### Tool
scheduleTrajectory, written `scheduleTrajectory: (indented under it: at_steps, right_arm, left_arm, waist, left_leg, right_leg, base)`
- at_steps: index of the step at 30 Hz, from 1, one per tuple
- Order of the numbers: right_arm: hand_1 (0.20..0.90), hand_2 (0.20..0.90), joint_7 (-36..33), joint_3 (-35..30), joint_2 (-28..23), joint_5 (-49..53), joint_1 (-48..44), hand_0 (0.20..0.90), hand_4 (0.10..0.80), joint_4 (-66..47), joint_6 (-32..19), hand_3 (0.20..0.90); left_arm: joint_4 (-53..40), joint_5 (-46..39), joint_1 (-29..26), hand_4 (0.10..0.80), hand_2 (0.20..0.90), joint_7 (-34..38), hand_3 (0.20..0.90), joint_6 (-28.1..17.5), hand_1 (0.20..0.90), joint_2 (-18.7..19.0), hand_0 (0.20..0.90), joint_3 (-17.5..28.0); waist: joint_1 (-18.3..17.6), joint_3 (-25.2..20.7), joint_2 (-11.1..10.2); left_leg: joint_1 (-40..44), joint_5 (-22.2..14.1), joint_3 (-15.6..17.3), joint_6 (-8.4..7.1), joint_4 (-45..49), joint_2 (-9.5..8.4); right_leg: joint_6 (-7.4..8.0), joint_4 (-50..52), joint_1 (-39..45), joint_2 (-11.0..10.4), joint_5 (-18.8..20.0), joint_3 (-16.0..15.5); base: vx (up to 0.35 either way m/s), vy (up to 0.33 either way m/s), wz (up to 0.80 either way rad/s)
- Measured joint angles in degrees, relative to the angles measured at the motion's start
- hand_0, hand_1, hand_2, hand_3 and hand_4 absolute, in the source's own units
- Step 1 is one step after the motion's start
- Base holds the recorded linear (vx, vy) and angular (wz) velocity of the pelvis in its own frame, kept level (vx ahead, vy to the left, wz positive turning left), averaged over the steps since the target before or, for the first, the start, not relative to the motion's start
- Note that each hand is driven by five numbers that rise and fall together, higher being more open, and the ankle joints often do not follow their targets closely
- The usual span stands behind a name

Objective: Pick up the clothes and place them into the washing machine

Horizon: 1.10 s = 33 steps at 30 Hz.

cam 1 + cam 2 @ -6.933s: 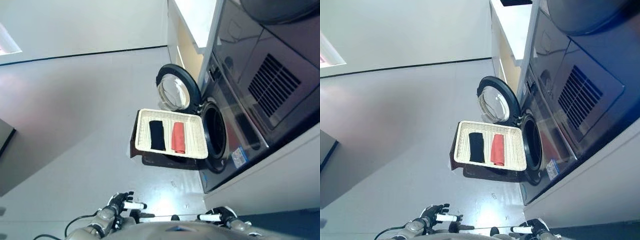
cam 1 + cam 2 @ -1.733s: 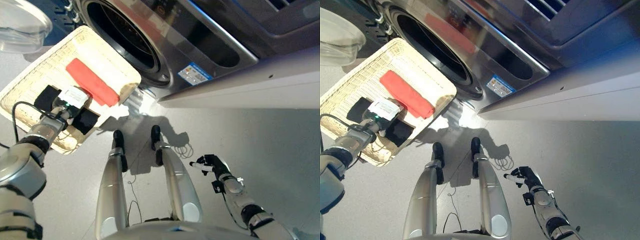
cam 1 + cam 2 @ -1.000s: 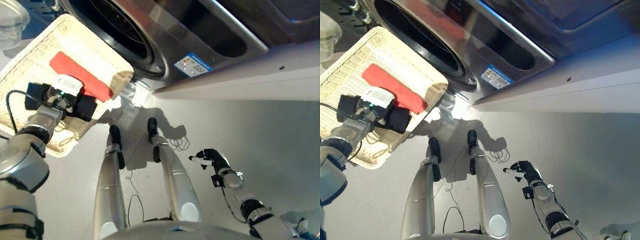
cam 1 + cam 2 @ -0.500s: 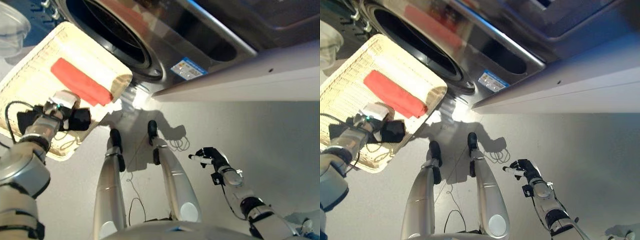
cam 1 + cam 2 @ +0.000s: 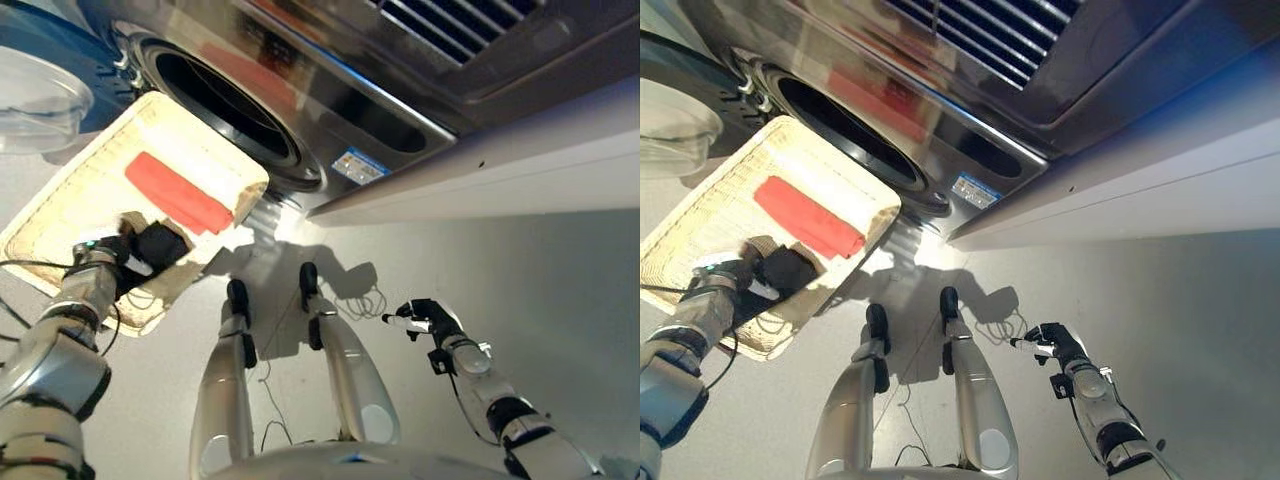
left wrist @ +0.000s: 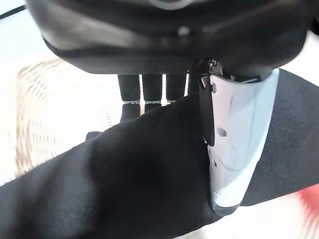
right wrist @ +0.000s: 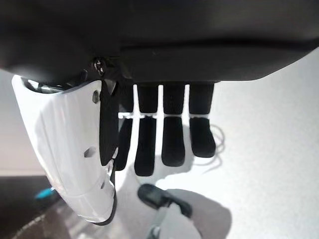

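A cream wicker basket [image 5: 70, 200] stands in front of the washing machine's open drum [image 5: 228, 108]. In it lies a folded red cloth [image 5: 178, 193], nearest the drum. My left hand [image 5: 105, 258] is over the basket's near side, shut on a black cloth [image 5: 160, 245] that bunches up from the weave. The left wrist view shows that black cloth [image 6: 124, 189] pinched between the white-covered thumb [image 6: 234, 149] and the fingers [image 6: 144, 94]. Low at the right, away from the basket, my right hand [image 5: 425, 315] hangs over the floor with relaxed fingers [image 7: 174, 134] and nothing in it.
The machine's round glass door [image 5: 35, 95] stands swung open at the far left, beside the basket. A pale counter edge [image 5: 520, 170] runs along the right of the machine. Grey floor spreads below and to the right.
The left hand has closed on the black cloth and drawn it into a bunch off the basket floor. The camera has tilted, so the whole scene shifted. The right hand has barely moved.
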Motion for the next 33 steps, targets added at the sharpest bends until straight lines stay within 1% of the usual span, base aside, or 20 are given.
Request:
scheduleTrajectory:
  at_steps: [1,2,4,6,8,9,10,11,12,15,18,19,20,24,31,32,33]
  right_arm:
    - [0.900,0.900,0.0,0.0,0.0,0.0,0.1,0.900,0.800,0.1,0.0,0.900]
    - [0.900,0.900,0.0,0.1,0.1,0.0,0.1,0.900,0.800,0.3,0.0,0.900]
    - [0.900,0.900,-0.1,0.1,0.1,0.1,0.4,0.900,0.800,0.5,0.4,0.900]
    - [0.900,0.900,-0.1,0.1,0.1,0.1,1.3,0.900,0.800,0.5,1.0,0.900]
    - [0.900,0.900,-0.2,0.0,0.2,0.2,1.9,0.900,0.800,0.5,1.1,0.900]
    - [0.900,0.900,-0.3,0.0,0.3,0.3,1.9,0.900,0.800,0.5,1.0,0.900]
    - [0.900,0.900,-0.4,0.0,0.6,0.4,2.0,0.900,0.800,0.5,1.0,0.900]
    - [0.900,0.900,-0.6,0.0,0.7,0.5,2.0,0.900,0.800,0.5,1.1,0.900]
    - [0.900,0.900,-1.0,0.0,1.2,0.6,2.1,0.900,0.800,0.5,1.2,0.900]
    - [0.900,0.900,-1.5,0.1,2.0,0.7,2.3,0.900,0.800,0.4,1.2,0.900]
    - [0.900,0.900,-1.9,0.1,2.0,0.7,2.3,0.900,0.800,0.5,1.2,0.900]
    - [0.900,0.900,-2.6,0.2,2.1,0.7,2.5,0.900,0.800,0.5,1.2,0.900]
    - [0.900,0.900,-2.8,0.2,2.1,0.7,2.6,0.900,0.800,0.6,1.3,0.900]
    - [0.900,0.900,-3.7,0.7,2.2,0.7,2.7,0.900,0.800,0.4,1.2,0.900]
    - [0.900,0.900,-4.1,0.8,2.2,0.7,2.8,0.900,0.800,0.2,1.3,0.900]
    - [0.900,0.900,-4.1,0.8,2.2,0.7,2.8,0.900,0.800,0.1,1.3,0.900]
    - [0.900,0.900,-4.1,0.9,2.2,0.7,2.9,0.900,0.800,-0.2,1.3,0.900]
  left_arm:
    - [-0.9,-4.1,0.4,0.300,0.200,-0.3,0.200,-0.1,0.200,-0.3,0.200,1.2]
    - [-2.0,-7.9,1.3,0.300,0.200,-0.3,0.200,-0.9,0.200,-1.2,0.200,4.2]
    - [-5.6,-19.1,3.4,0.300,0.200,-0.4,0.200,-2.2,0.200,-4.4,0.200,8.4]
    - [-9.3,-26.9,5.5,0.300,0.200,-0.4,0.200,-3.8,0.200,-8.1,0.200,9.7]
    - [-15.0,-34.4,8.8,0.300,0.200,-0.8,0.200,-6.5,0.200,-12.4,0.200,11.4]
    - [-16.2,-36.4,9.5,0.300,0.200,-1.3,0.200,-7.4,0.200,-14.0,0.200,12.3]
    - [-17.1,-39.8,9.8,0.300,0.200,-1.4,0.200,-8.1,0.200,-16.0,0.200,13.3]
    - [-17.5,-41.4,9.9,0.300,0.200,-1.3,0.200,-8.4,0.200,-17.0,0.200,13.8]
    - [-18.1,-45.0,9.9,0.300,0.200,-1.2,0.200,-8.9,0.200,-18.8,0.200,14.6]
    - [-20.4,-51.2,10.2,0.300,0.200,-1.4,0.200,-10.0,0.200,-22.2,0.200,15.1]
    - [-22.9,-56.5,10.1,0.300,0.200,-1.5,0.200,-11.6,0.200,-24.3,0.200,15.1]
    - [-24.0,-58.6,9.8,0.300,0.200,-1.3,0.200,-12.4,0.200,-25.2,0.200,15.5]
    - [-24.6,-59.9,9.4,0.300,0.200,-1.3,0.200,-13.4,0.200,-26.0,0.200,15.6]
    - [-26.1,-62.6,7.2,0.300,0.200,-1.3,0.200,-15.2,0.200,-28.3,0.200,15.4]
    - [-24.8,-64.3,1.4,0.300,0.200,0.4,0.200,-16.1,0.200,-27.5,0.200,15.6]
    - [-24.5,-64.3,0.6,0.300,0.200,0.4,0.200,-16.2,0.200,-27.0,0.200,15.6]
    - [-23.9,-64.3,-0.2,0.300,0.200,0.4,0.200,-16.3,0.200,-26.5,0.200,15.7]
  waist:
    - [0.0,0.0,0.0]
    - [0.0,0.0,0.0]
    - [0.3,0.2,0.3]
    - [1.3,0.3,0.7]
    - [1.8,0.5,1.0]
    - [2.0,0.7,1.3]
    - [1.9,0.7,1.3]
    - [1.9,0.7,1.4]
    - [1.9,0.8,1.4]
    - [1.6,0.9,1.6]
    - [1.3,1.1,1.8]
    - [1.3,1.2,1.8]
    - [1.3,1.3,1.8]
    - [0.9,1.3,1.8]
    - [-1.0,1.5,1.4]
    - [-1.5,1.6,1.2]
    - [-1.8,1.6,1.1]
  left_leg:
    - [0.0,0.1,-0.1,0.01,-0.1,-0.02]
    - [0.1,0.1,-0.1,0.00,-0.2,-0.04]
    - [0.8,0.2,-0.5,0.01,-0.3,-0.10]
    - [2.2,0.2,-0.8,-0.01,-0.6,-0.12]
    - [3.0,0.4,-1.0,-0.12,-1.2,-0.06]
    - [3.0,0.5,-1.1,-0.32,-1.4,-0.11]
    - [3.2,0.8,-1.2,-0.46,-2.1,-0.11]
    - [3.2,1.0,-1.2,-0.50,-2.3,-0.11]
    - [3.2,1.3,-1.2,-0.47,-2.7,-0.12]
    - [3.3,1.7,-1.2,-0.41,-3.3,-0.08]
    - [3.3,2.2,-1.1,-0.36,-4.3,-0.05]
    - [3.3,2.4,-1.1,-0.08,-4.4,-0.01]
    - [3.3,2.5,-1.1,0.08,-4.5,0.01]
    - [3.4,2.6,-1.1,0.07,-4.5,0.03]
    - [3.6,2.5,-0.7,0.04,-4.4,-0.04]
    - [3.6,2.4,-0.6,-0.10,-4.4,0.01]
    - [3.6,1.8,-0.5,-0.56,-4.2,0.10]
  right_leg:
    - [0.00,0.0,0.0,0.0,0.0,-0.1]
    - [0.00,0.0,0.1,0.0,0.0,-0.1]
    - [0.00,-0.3,1.1,-0.2,0.0,-0.5]
    - [0.03,-1.0,2.7,-0.2,0.0,-0.8]
    - [0.05,-1.1,3.5,-0.3,0.0,-1.1]
    - [0.05,-1.3,3.6,-0.4,0.0,-1.3]
    - [0.20,-1.6,3.5,-0.4,0.2,-1.3]
    - [0.23,-1.8,3.6,-0.4,0.3,-1.3]
    - [0.22,-2.0,3.5,-0.4,0.4,-1.3]
    - [0.26,-2.2,3.5,-0.4,0.6,-1.3]
    - [0.14,-3.4,3.5,-0.2,1.4,-1.3]
    - [-0.13,-3.8,3.6,-0.1,1.8,-1.2]
    - [-0.08,-4.0,3.7,-0.1,1.9,-1.2]
    - [-0.11,-4.0,3.7,0.1,2.0,-1.2]
    - [-0.06,-4.0,3.8,0.4,2.0,-0.5]
    - [-0.06,-4.0,3.8,0.4,2.0,-0.4]
    - [0.43,-4.0,3.8,0.5,1.4,-0.3]
  base:
    - [0.000,0.000,0.00]
    - [0.000,0.000,0.00]
    - [0.016,-0.016,0.07]
    - [0.012,-0.016,0.07]
    - [0.013,-0.021,0.06]
    - [0.016,-0.022,0.06]
    - [0.016,-0.021,0.05]
    - [0.000,0.000,0.00]
    - [0.000,0.000,0.00]
    - [0.000,0.000,0.00]
    - [0.002,-0.010,-0.03]
    - [0.003,-0.020,-0.05]
    - [0.000,0.000,0.00]
    - [0.000,0.000,0.00]
    - [0.011,-0.004,-0.03]
    - [0.103,-0.011,-0.04]
    - [0.099,-0.016,-0.10]
